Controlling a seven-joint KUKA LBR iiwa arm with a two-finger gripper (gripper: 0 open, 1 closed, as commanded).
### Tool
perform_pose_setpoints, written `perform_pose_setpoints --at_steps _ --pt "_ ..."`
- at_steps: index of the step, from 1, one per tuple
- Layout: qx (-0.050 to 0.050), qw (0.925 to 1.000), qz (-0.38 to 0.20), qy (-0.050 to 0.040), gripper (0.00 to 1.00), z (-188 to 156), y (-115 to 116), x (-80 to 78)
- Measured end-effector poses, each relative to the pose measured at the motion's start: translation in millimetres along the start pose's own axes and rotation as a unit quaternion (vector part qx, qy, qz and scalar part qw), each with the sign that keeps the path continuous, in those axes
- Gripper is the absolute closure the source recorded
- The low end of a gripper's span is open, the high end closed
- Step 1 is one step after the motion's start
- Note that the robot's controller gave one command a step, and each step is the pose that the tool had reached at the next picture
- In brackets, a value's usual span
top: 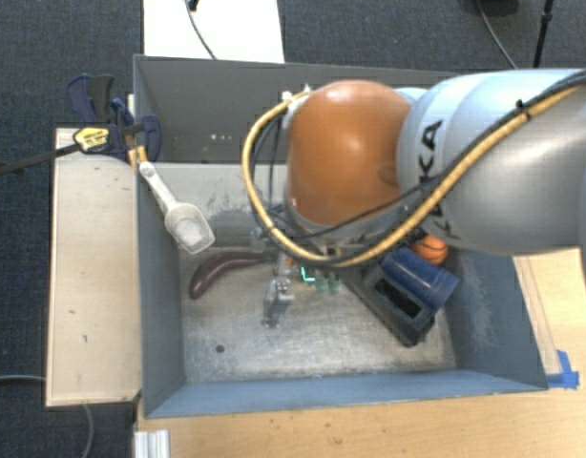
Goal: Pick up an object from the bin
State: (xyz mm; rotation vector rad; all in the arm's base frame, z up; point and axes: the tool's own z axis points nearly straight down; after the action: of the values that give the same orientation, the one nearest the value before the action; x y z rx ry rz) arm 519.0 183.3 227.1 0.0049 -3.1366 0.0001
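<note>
A grey metal bin [161, 351] seen from above, with a thick silver robot arm [508, 175] reaching in from three o'clock. A rounded, glossy orange cover [345, 151] on the wrist, looped by black and yellow cables, hides much of the bin's middle and far side.

Below the cover the gripper [274, 305] points down at bare, scuffed floor near the bin's centre, with a small green light glowing just beside it at two o'clock. Whether it is released or clenched cannot be told at this angle.

The thing nearest to it is a dark maroon curved piece, shaped like a banana [219, 268]. It lies flat on the floor at nine o'clock from the gripper, its closer end just beside the gripper; contact cannot be judged.

At ten o'clock in the bin a white plastic scoop with a long handle [181, 219] leans against the left wall, bowl end down, near the maroon piece.

At three o'clock, partly under the arm, sit a dark blue ribbed plastic container [422, 278], a black rectangular block [396, 310] touching it towards eight o'clock, and a small orange ball [430, 249] just beside the container at twelve o'clock.
</note>
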Motion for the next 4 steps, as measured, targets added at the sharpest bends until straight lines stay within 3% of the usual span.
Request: perform_pose_setpoints --at_steps 1,2,3,4 --pt "-0.001 1.0000 0.003 -0.0038 0.00 -3.9 -1.0 -1.9" --pt "-0.001 0.9932 -0.116 -0.0101 0.00 33.2 24.1 -45.4" --pt "-0.001 0.9922 -0.125 -0.0046 0.00 64.0 32.5 -67.1" --pt "0.000 0.9829 -0.184 -0.0037 0.00 65.7 -29.2 -64.3"
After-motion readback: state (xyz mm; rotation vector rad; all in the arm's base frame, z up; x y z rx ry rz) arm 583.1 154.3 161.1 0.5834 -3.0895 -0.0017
